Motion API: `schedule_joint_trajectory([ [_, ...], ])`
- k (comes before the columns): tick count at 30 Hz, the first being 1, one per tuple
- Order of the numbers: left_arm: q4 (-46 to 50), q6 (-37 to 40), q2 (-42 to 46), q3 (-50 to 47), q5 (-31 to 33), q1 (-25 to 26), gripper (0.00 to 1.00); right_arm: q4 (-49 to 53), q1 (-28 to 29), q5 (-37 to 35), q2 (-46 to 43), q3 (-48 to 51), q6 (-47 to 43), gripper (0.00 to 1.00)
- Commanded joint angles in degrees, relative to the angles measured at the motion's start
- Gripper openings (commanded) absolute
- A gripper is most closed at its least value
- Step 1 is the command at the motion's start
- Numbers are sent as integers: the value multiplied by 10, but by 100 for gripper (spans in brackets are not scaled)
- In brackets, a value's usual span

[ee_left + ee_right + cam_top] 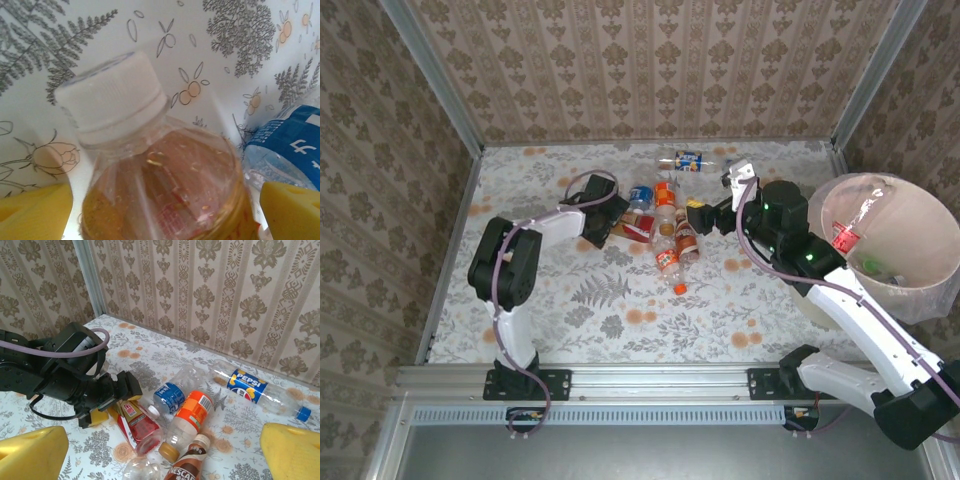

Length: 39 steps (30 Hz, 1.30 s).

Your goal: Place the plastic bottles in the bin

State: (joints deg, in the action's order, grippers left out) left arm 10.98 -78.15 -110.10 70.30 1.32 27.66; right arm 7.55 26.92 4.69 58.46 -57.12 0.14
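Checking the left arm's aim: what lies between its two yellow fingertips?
A clear, white-capped bottle lies between the left gripper's open fingers, as the left wrist view shows.

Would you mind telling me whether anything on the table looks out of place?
No spill shows. The bottles lie toppled in a heap mid-table, and one Pepsi bottle lies alone by the far wall, apart from the rest.
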Motion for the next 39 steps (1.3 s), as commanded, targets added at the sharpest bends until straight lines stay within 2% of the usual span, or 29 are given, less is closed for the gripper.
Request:
schedule_joint_trajectory([
  [1, 2, -15, -20, 22, 23, -2, 94, -19, 5, -10, -8, 7, 2, 100],
  [10, -33, -18, -34, 19, 16, -5, 79, -19, 5, -16, -7, 14, 2, 99],
  [17, -89, 6, 2, -17, 9, -11, 69, -22, 5, -19, 4, 16, 31, 100],
  [27, -158, 146, 104, -55, 4, -11, 63, -47, 5, -25, 27, 30, 123, 100],
  [30, -186, 201, 136, -63, -23, -9, 63, -38, 5, 10, 44, 26, 156, 100],
  [34, -223, 258, 179, -73, -75, -5, 63, 5, 5, 106, 92, -9, 183, 100],
  [39, -244, 323, 214, -64, -165, 0, 63, 47, 5, 148, 151, -51, 215, 100],
])
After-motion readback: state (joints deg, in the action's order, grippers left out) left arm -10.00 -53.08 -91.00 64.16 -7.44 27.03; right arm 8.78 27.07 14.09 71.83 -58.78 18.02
